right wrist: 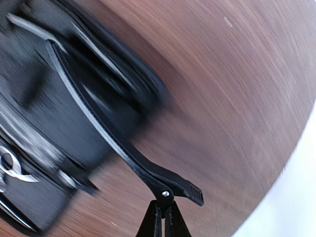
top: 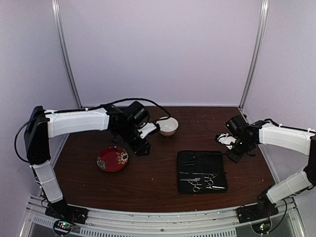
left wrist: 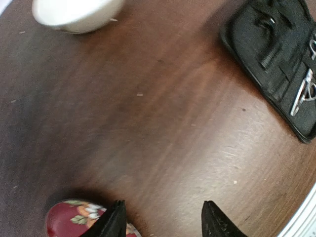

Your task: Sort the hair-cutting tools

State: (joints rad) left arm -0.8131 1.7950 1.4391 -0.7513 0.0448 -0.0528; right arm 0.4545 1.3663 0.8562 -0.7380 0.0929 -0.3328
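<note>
My right gripper (top: 231, 155) (right wrist: 162, 219) is shut on the pivot of a thin black clip-like tool (right wrist: 116, 143), holding it above the table beside the right edge of the open black case (top: 202, 163). Two silver scissors (top: 202, 184) lie in the case's near part; one shows at the edge of the left wrist view (left wrist: 303, 94), and ring handles show blurred in the right wrist view (right wrist: 10, 165). My left gripper (top: 141, 148) (left wrist: 163, 210) is open and empty, low over bare table next to the red plate (top: 112, 158).
A white bowl (top: 168, 126) (left wrist: 74, 15) stands at the back middle of the brown table. The red patterned plate (left wrist: 74, 219) lies left of centre, just beside my left finger. The case (left wrist: 276, 49) lies right of centre near the front edge.
</note>
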